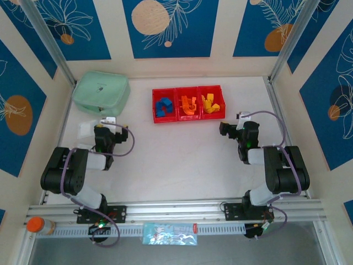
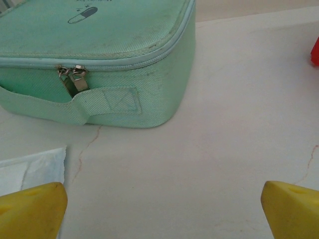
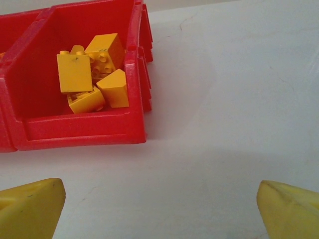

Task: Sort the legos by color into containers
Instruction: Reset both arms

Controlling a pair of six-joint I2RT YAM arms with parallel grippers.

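Observation:
The containers [image 1: 188, 117] are three joined red bins at the back middle of the table. Blue legos [image 1: 163, 107] lie in the left bin, orange legos [image 1: 188, 105] in the middle one and yellow legos [image 1: 210, 103] in the right one. In the right wrist view the yellow legos [image 3: 94, 72] sit piled inside the bin behind its red front wall [image 3: 79, 132]. My right gripper [image 3: 162, 209] is open over bare table just right of and in front of that bin [image 1: 230, 128]. My left gripper [image 2: 164, 209] is open and empty, facing the pouch [image 1: 105, 127].
A mint-green zip pouch [image 1: 102, 93] lies at the back left, close ahead of the left gripper [image 2: 99, 50]. A white sheet [image 2: 30, 167] [image 1: 87, 130] lies beside the left finger. An orange-capped jar [image 1: 39, 225] and a packet [image 1: 169, 233] rest on the front rail.

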